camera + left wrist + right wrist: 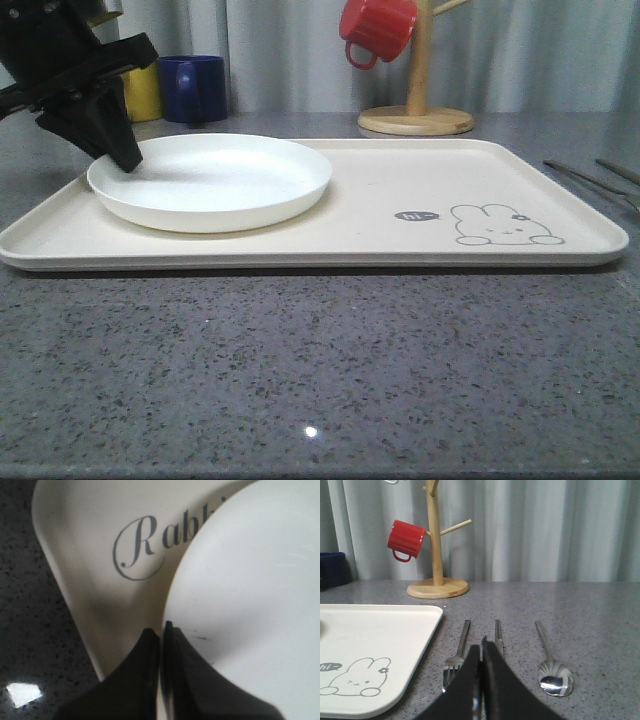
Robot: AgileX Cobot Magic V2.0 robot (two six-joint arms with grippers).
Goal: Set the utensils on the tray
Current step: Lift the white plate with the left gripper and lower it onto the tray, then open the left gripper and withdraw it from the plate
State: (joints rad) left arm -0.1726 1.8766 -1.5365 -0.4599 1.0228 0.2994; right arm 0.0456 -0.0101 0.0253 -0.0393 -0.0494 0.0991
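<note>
The cream tray with its rabbit drawing lies across the middle of the table, a round white plate on its left half. My left gripper reaches down to the plate's left rim. In the left wrist view the left gripper is shut with the plate's edge running into the thin gap between the jaws. Right of the tray, on the table, lie the fork, the knife and the spoon. My right gripper is shut above them, hiding the knife's near end.
A wooden mug tree with a red mug stands behind the tray. A blue mug and a yellow mug stand at the back left. Slim utensils show at the table's far right. Grey curtains close the back.
</note>
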